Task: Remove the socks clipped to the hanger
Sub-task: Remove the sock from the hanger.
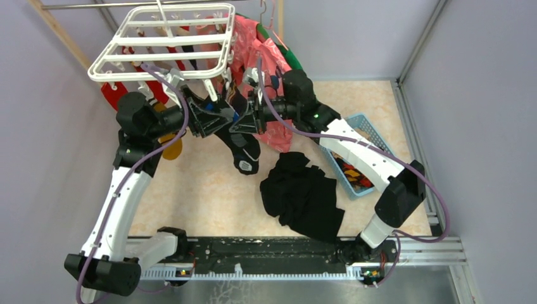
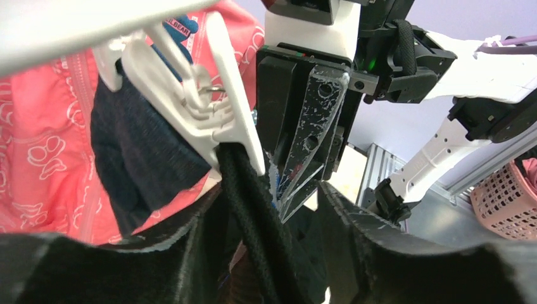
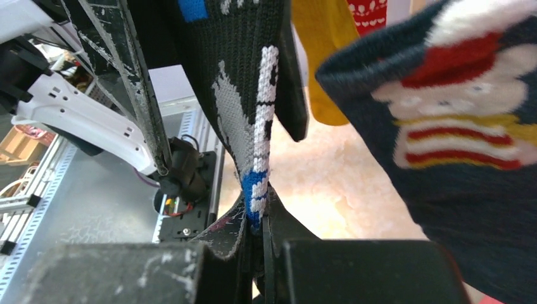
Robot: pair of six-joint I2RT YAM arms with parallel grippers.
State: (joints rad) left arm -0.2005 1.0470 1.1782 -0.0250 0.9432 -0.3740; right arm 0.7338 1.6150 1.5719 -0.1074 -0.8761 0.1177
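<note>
- The white plastic rectangular drying rack (image 1: 171,40) hangs by its hook from a rod at the far side. Socks dangle from the clips beneath it.
- A black knitted sock (image 1: 244,152) with a white and blue pattern hangs below the rack's near right corner, between the 2 arms. Its toe points down over the tabletop.
- The left wrist view shows a white plastic clip (image 2: 218,120) on this sock's cuff, and the sock is not yet free.
- The right gripper (image 3: 256,218) is clamped tight on the black knitted sock, pinching the fabric just below its blue patch.
- The left gripper (image 1: 223,116) is level with the clip. Its 2 black fingers (image 2: 392,253) stand apart on either side of the cuff, with a gap showing beside the sock.
- A red sock with white patterns (image 1: 111,95) hangs under the rack's left edge.
- A mustard yellow sock (image 1: 172,147) hangs beside the left arm.
- A navy sock with red, white and yellow figures (image 3: 456,158) hangs just beside the right gripper.
- A blue patch (image 2: 180,28) behind the clip carries white capitals ending in "BEAR". The start of the word is hidden.
- A pink printed shirt (image 1: 266,69) hangs just right of the rack.
- A black cloth heap (image 1: 304,196) lies on the table near the right arm, with a blue plastic basket (image 1: 358,117) further right.
</note>
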